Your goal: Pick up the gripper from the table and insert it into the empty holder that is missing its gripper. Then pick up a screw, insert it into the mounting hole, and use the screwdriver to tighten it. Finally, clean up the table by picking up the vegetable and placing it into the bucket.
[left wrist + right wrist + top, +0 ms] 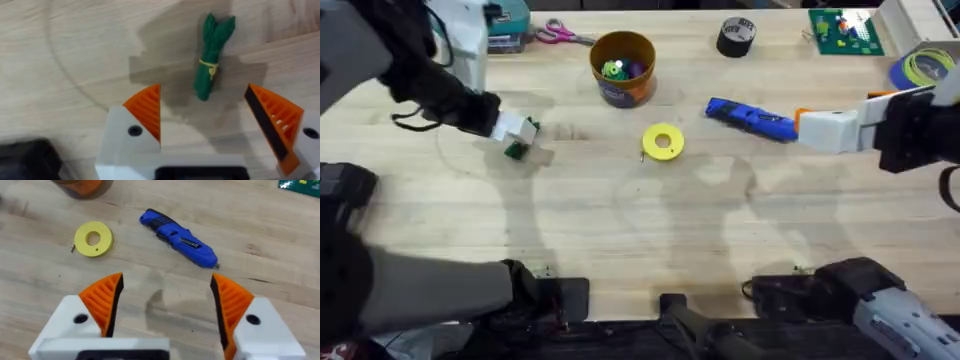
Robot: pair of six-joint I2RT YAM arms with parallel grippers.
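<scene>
Step in hand: judged to be the clean-up, with the vegetable (212, 57) not yet picked up.
Left gripper (205, 120): fingers spread wide, hovering over the table (620, 220), probably to drop around the vegetable.
Vegetable: lies flat on the wood, just beyond the gap between the orange pads (147, 107), touching neither.
Bucket (622, 68): stands upright, well apart from the vegetable, already holding small coloured items.
Right gripper (165, 305): fingers spread, holding nothing.
Screwdriver (177, 237): lies on the table near the right gripper, seemingly set aside.
Yellow disc (663, 141): flat between bucket and screwdriver.
</scene>
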